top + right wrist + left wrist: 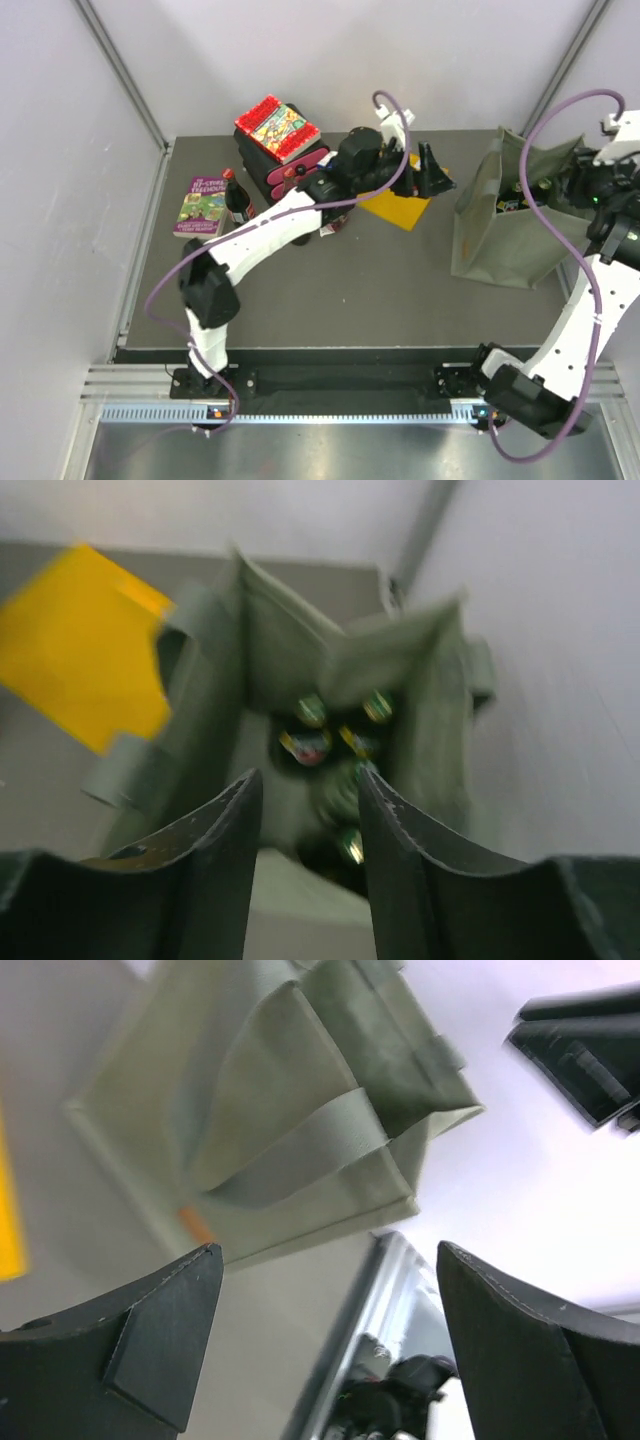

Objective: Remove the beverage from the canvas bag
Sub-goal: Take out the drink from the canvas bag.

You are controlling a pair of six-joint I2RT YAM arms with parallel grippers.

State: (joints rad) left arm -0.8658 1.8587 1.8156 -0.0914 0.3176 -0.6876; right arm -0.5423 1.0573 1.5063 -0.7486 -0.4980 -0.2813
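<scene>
The olive-green canvas bag stands open at the right of the table. It also shows in the left wrist view. In the right wrist view I look down into the bag and see several beverage bottles with green caps, blurred. My right gripper is open and empty, held over the bag's mouth; in the top view it is above the bag's right side. My left gripper is open and empty, just left of the bag, above the yellow folder; its fingers frame the bag.
A dark cola bottle stands at the left beside a purple book. A stack with a red book sits at the back. The yellow folder also shows in the right wrist view. Walls close in on both sides.
</scene>
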